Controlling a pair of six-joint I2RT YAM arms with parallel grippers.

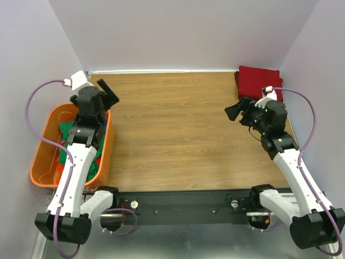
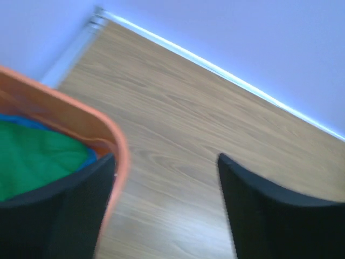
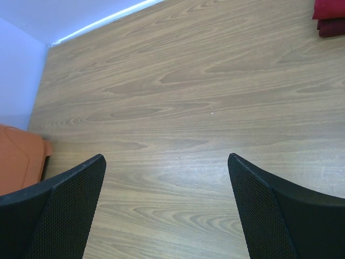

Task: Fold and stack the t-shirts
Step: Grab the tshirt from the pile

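Bin beside left table edge | dark red t-shirt (folded) far-right corner

table open mid-span; orange bin blocks left, red t-shirt fills far-right corner.

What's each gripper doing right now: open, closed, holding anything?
The left gripper is open, holding nothing.
The right gripper is open, holding nothing.
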